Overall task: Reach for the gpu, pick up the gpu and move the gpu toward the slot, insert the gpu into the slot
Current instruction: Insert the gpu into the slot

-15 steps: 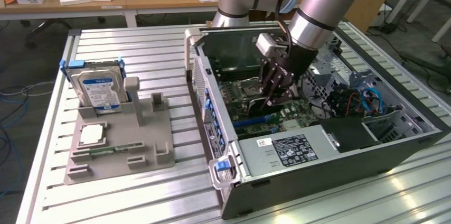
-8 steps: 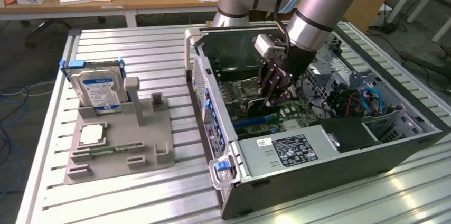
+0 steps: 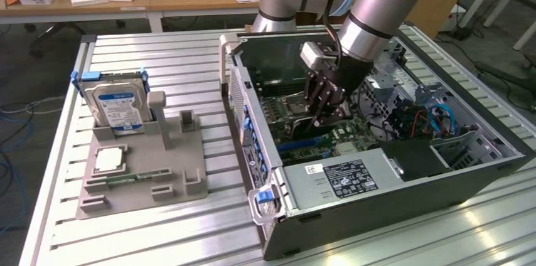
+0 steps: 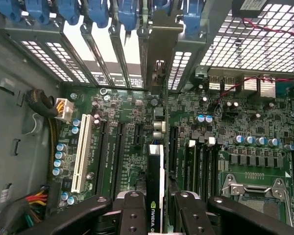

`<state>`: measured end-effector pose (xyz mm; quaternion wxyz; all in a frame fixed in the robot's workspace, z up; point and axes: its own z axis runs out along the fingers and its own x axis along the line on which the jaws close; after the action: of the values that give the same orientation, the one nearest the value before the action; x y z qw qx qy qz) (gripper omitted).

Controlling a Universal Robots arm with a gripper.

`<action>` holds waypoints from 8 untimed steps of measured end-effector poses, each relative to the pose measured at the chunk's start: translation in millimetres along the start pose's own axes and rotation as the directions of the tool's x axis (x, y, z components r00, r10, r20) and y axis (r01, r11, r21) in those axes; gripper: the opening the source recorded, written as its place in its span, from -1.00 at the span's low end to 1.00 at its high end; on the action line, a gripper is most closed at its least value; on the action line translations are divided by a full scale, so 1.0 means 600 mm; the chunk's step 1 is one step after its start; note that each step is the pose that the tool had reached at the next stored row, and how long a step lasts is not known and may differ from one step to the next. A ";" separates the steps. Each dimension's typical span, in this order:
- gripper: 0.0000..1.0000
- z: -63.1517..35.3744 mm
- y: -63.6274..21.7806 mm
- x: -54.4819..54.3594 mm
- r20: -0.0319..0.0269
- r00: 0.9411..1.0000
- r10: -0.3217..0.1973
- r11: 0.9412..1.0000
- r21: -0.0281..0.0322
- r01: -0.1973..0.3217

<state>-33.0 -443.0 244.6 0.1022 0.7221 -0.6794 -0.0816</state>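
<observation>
My gripper [image 3: 325,114] reaches down into the open computer case [image 3: 277,216], over the green motherboard [image 3: 352,129]. In the wrist view the gripper [image 4: 156,218] is shut on the gpu [image 4: 155,181], a thin dark card seen edge-on between the two black fingers [image 4: 132,215]. The card stands upright on the motherboard [image 4: 245,122], between the black expansion slots [image 4: 118,152] and the memory slots [image 4: 198,161]. Its silvery bracket [image 4: 156,58] lies against the rear openings of the case. The slot under the card is hidden by the card itself.
A white slot [image 4: 81,152] and bundled cables [image 4: 36,200] lie to one side of the card, the CPU socket [image 4: 255,191] to the other. Outside the case, a grey fixture [image 3: 180,178] holds a blue-labelled hard drive [image 3: 117,106] and a green memory stick [image 3: 125,180].
</observation>
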 end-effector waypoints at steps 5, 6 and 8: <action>-0.46 0.005 0.000 -0.001 0.000 1.000 0.000 1.000 -0.003 0.000; -0.46 0.006 0.000 -0.001 0.000 1.000 0.001 1.000 -0.004 -0.001; -0.46 0.007 0.001 -0.001 0.001 1.000 0.002 1.000 -0.004 -0.002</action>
<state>-34.3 -442.6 240.7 0.1037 0.7210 -0.6800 -0.0832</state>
